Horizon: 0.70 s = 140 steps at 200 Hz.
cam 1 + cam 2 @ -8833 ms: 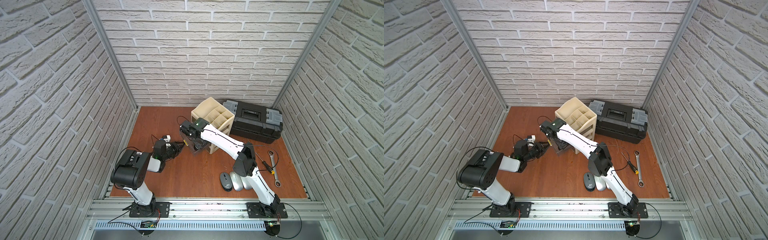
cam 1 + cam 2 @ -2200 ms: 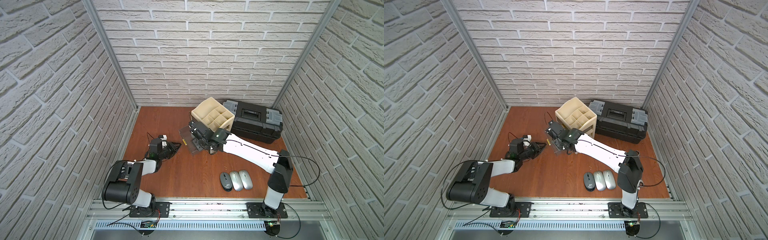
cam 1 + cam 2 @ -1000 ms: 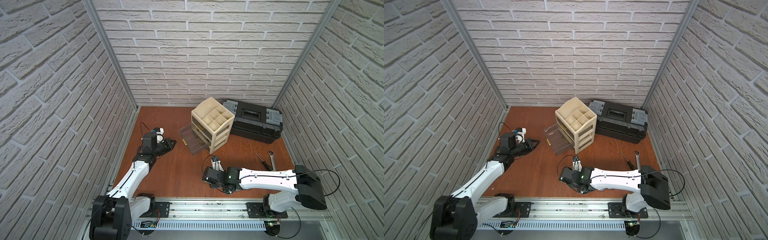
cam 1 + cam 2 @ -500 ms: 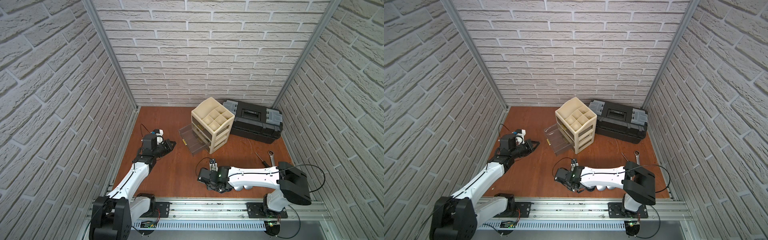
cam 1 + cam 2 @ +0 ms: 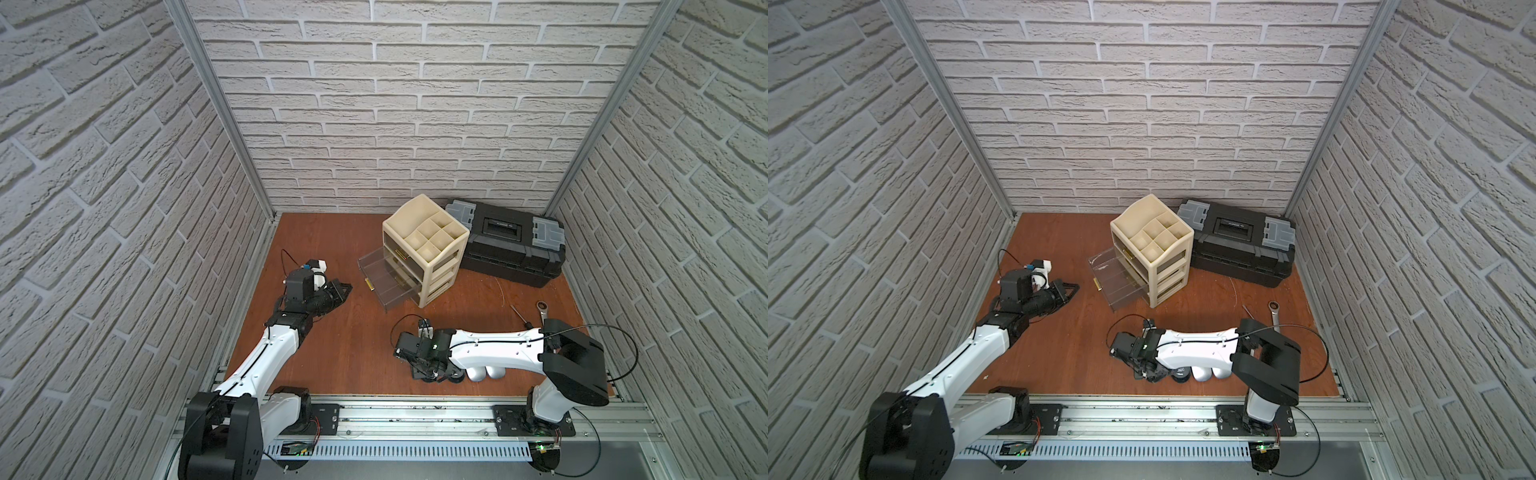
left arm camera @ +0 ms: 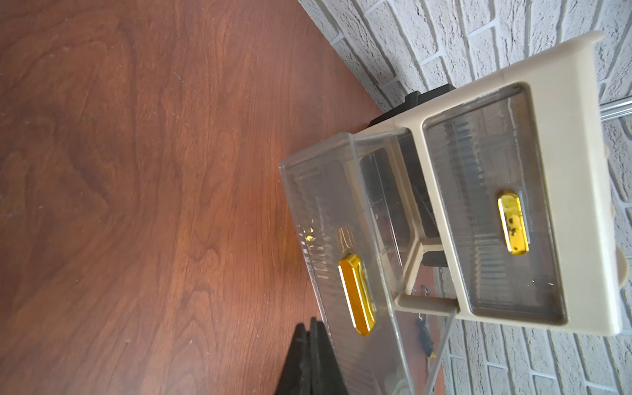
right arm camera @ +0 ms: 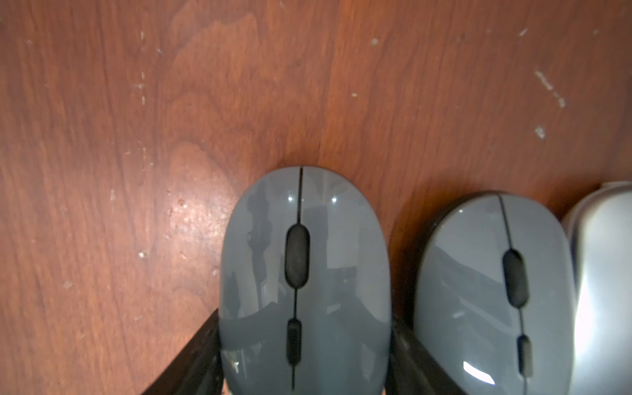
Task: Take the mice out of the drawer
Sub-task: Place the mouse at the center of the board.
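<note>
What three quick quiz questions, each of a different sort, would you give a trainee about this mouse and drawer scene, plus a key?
1. True or false: the left gripper has its jaws open.
2. The right gripper has its jaws closed on: A, a steel wrench; B, a dark grey oval mouse; C, a black toolbox.
3. Counting that one, how many dark grey mice show in the right wrist view?
Key: 1 false, they are shut. 2 B. 3 two.
</note>
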Tool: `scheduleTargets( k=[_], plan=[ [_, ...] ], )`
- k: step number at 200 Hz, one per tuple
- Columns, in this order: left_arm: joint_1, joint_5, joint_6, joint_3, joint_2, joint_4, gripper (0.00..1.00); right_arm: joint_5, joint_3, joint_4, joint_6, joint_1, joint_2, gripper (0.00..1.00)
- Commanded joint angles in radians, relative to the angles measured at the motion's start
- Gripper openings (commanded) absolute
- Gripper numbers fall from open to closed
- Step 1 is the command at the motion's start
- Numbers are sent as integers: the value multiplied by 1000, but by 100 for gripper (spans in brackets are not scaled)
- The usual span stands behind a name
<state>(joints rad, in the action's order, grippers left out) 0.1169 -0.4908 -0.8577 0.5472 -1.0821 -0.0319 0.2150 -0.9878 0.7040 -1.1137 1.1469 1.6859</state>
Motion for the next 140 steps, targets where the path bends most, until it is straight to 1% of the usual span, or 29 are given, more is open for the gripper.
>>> scheduleTargets(
  k=[1,22,54,72,84,140],
  plan=[
    [-8,6,2,-8,-10,-49,0,-8,11,-7,9,-8,8,53],
    [-8,3,3,0,-18,-48,0,-2,5,1,11,-9,6,57],
    [-8,-2,2,17,-34,-47,0,14,-6,20,13,-7,2,67],
    [-8,-3,3,22,-42,-45,0,21,-6,20,15,-7,-5,70],
    [-8,-4,4,22,-48,-47,0,24,-8,22,17,-7,-9,74],
    [-8,-1,-4,19,-61,-61,0,63,-30,43,51,-2,-37,75]
  ],
)
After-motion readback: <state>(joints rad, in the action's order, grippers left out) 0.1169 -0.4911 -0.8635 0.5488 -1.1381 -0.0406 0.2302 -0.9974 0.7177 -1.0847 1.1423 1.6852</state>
